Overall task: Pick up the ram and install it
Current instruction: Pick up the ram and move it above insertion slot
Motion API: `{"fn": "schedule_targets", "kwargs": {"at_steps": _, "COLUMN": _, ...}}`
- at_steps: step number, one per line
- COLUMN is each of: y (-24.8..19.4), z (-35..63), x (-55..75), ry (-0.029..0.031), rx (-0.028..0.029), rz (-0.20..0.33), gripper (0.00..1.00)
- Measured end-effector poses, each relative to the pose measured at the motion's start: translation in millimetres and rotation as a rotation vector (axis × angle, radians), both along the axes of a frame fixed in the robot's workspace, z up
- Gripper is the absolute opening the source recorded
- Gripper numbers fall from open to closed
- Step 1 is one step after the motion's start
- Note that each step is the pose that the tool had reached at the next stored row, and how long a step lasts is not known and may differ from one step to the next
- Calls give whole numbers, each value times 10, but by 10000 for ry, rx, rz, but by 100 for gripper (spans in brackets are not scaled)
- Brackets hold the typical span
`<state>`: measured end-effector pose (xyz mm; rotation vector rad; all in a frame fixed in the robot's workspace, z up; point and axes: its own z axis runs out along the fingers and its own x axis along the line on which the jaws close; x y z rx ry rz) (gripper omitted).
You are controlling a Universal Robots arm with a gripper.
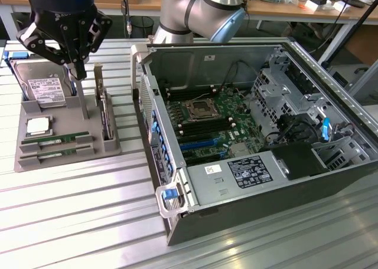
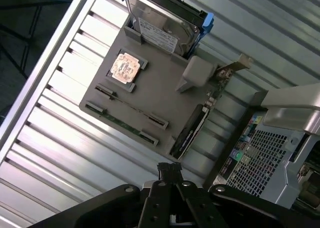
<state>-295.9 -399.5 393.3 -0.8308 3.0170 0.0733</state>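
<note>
Fingers (image 1: 77, 72) closed together, gripping nothing, hover over the grey tray (image 1: 26, 160) on the counter (image 1: 88, 210). The ram (image 1: 56, 139) lies flat in tray slots beside the processor (image 1: 38, 126), apart from the fingers.

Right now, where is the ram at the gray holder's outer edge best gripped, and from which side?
Mid-span of the ram, pinching its two flat faces from straight above. It seems to stand on edge in the gray holder, with brackets capping both ends, so only the middle is free. The tool is shut.
</note>
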Motion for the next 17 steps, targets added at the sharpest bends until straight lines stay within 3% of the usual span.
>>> {"fn": "schedule_targets", "kwargs": {"at_steps": 17, "y": 0, "z": 0, "x": 0, "ry": 0, "rx": -20, "rz": 1551, "gripper": 11}}
